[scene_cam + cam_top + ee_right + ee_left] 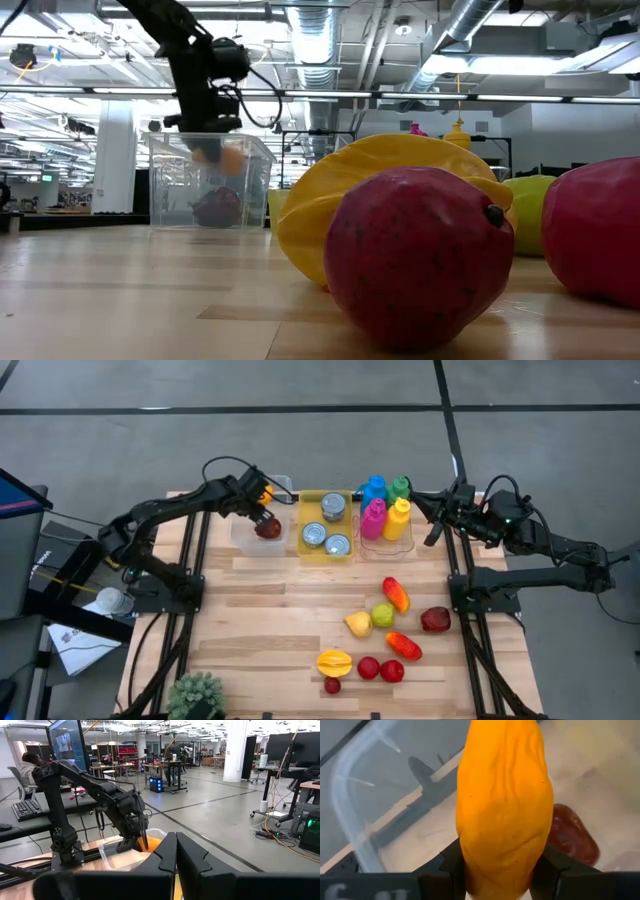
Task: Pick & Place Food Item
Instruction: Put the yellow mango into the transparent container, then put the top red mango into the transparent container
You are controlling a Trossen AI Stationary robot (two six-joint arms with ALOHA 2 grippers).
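We see the left gripper [262, 512] over the clear bin [243, 538] at approx 11 o'clock on the table [260, 620], its fingers [451, 865] clamped on an orange fruit [504, 805]. The fruit hangs above the bin, w/ a dark red fruit [572, 836] already lying inside. In the low view the gripper [215, 130] sits just above the bin [160, 185].

The right gripper [437, 510] waits at approx 1 o'clock, beside the bottles [385, 508], fingers [160, 857] pressed together, nothing between them.

Cans [326, 525] sit in the yellow tray [304, 540] btwn bin and bottles. More fruit [385, 632] lies scattered at approx 5 o'clock, well apart from the bin.
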